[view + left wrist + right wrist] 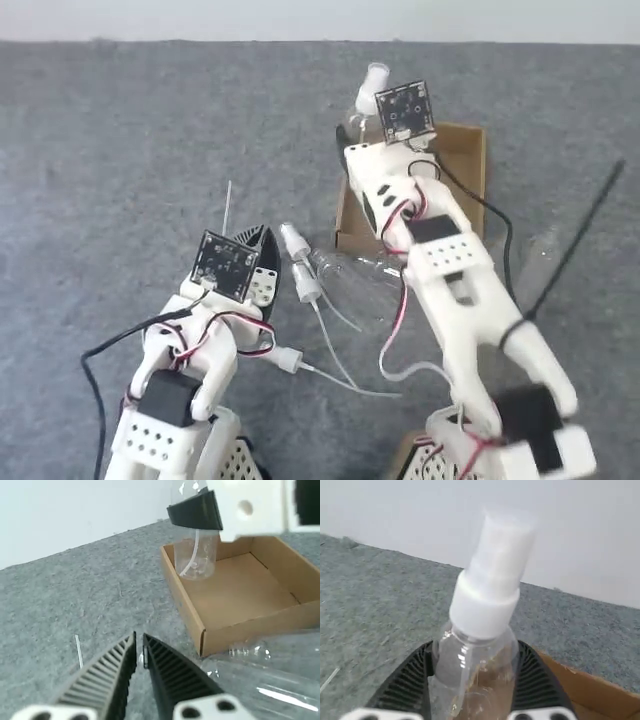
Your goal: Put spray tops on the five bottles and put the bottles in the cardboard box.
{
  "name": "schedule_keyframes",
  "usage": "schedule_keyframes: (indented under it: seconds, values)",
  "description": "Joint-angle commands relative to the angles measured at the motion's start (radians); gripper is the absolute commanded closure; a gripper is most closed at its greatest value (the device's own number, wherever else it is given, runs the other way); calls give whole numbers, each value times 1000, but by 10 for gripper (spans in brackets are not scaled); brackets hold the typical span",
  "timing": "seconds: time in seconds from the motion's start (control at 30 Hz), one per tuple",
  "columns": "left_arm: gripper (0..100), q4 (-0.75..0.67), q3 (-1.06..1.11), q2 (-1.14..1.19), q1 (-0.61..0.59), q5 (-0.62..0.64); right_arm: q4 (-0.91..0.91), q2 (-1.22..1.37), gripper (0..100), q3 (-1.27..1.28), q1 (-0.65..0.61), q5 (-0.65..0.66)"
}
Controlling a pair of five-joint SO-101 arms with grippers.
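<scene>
My right gripper [472,682] is shut on a clear bottle [475,672] fitted with a white spray top [490,585]. In the high view that bottle [366,100] is held at the far left corner of the cardboard box [465,165]. From the left wrist it hangs upright over the box [240,592], and the bottle [197,555] is clear of the box floor. My left gripper [139,652] is shut with nothing in it, well above the carpet, left of the box. An uncapped clear bottle [350,272] lies between the arms.
Three loose spray tops [295,240] [306,285] [286,358] with long tubes lie on the grey carpet near the left gripper [255,243]. A thin loose tube [78,651] lies ahead of it. Another clear bottle [545,250] lies right of the box.
</scene>
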Motion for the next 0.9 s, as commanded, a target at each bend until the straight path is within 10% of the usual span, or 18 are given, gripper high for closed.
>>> schedule_keyframes:
  seconds: [0.0, 0.87]
  values:
    - [988, -28, -8, -23, 0, -5, -87, 94, 993, -153, 51, 9]
    - [988, -29, 1, -23, 3, -5, -289, 553, 993, -359, 99, -49]
